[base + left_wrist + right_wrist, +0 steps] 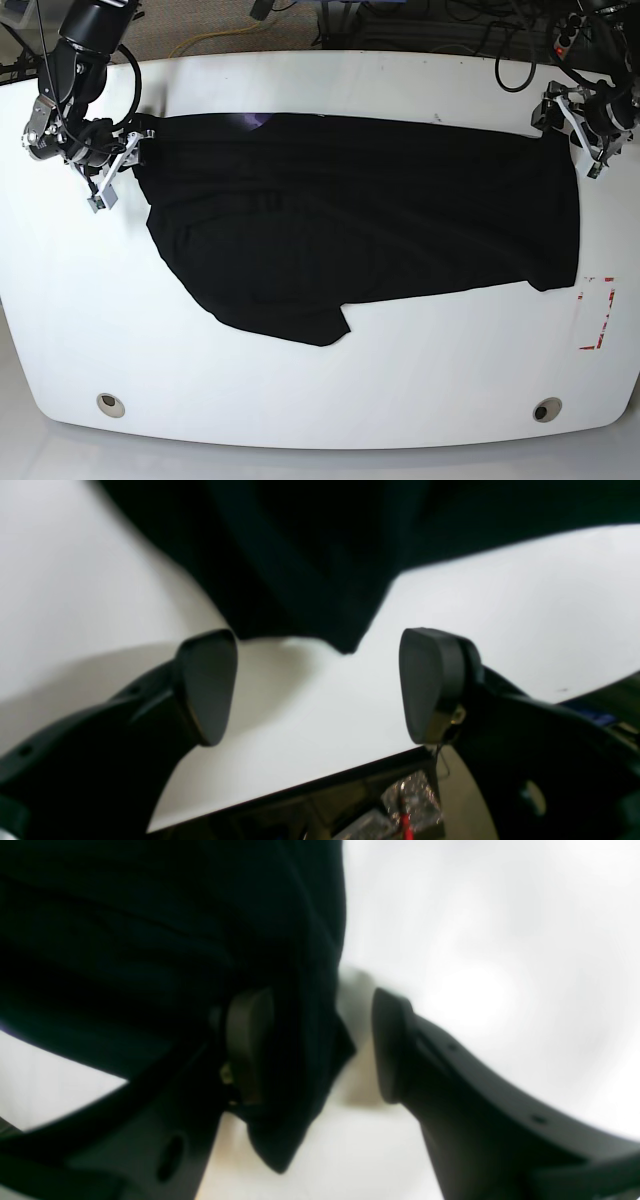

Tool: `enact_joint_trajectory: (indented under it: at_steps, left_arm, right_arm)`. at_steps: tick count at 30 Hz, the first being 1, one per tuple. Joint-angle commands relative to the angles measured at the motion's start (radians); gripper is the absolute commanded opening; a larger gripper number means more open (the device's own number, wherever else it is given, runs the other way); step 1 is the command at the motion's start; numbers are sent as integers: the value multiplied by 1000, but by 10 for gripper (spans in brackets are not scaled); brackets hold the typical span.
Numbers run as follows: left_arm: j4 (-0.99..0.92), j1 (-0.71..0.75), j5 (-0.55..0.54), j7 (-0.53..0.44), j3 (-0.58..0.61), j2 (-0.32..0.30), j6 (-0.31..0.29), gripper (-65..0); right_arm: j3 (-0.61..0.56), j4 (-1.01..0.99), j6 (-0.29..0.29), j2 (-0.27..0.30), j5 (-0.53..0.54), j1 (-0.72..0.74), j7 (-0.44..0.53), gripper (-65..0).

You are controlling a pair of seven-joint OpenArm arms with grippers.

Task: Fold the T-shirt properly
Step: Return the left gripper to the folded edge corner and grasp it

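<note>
The black T-shirt (350,230) lies spread flat across the white table (320,400), with a sliver of purple print (248,121) at its far edge. My left gripper (590,140) hovers at the shirt's right end. In the left wrist view it (320,687) is open, and a pointed corner of the shirt (345,647) lies just beyond its fingertips with nothing between them. My right gripper (110,175) is at the shirt's left end. In the right wrist view it (322,1045) is open, with a fold of the shirt (290,1100) against one pad (250,1040) and clear of the other.
A red-marked rectangle (597,312) sits on the table near its right edge. Two round holes (111,404) (546,409) lie near the front edge. Cables (480,30) run behind the table's far side. The table's edge (300,790) is close below my left gripper.
</note>
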Motion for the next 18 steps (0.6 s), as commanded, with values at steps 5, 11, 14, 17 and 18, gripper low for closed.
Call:
enact_joint_trajectory:
  at_steps: [5, 11, 14, 17, 18]
  left_arm:
    - [18, -13, 50, -23, 53, -5, -1, -185]
    - [10, -49, 52, -23, 53, -4, -1, -246]
    - [10, -49, 52, -23, 53, -4, -1, -399]
    - [10, -63, 66, -23, 53, -9, -1, -575]
    - [10, -63, 83, -23, 53, -9, -1, -599]
  right_arm:
    - [3, 18, 1, 18, 13, 11, 14, -355]
    - [3, 18, 1, 18, 13, 12, 14, -357]
    - [3, 18, 1, 18, 13, 12, 14, -360]
    - [3, 18, 1, 18, 13, 12, 14, -373]
    - [3, 18, 1, 18, 13, 12, 14, -390]
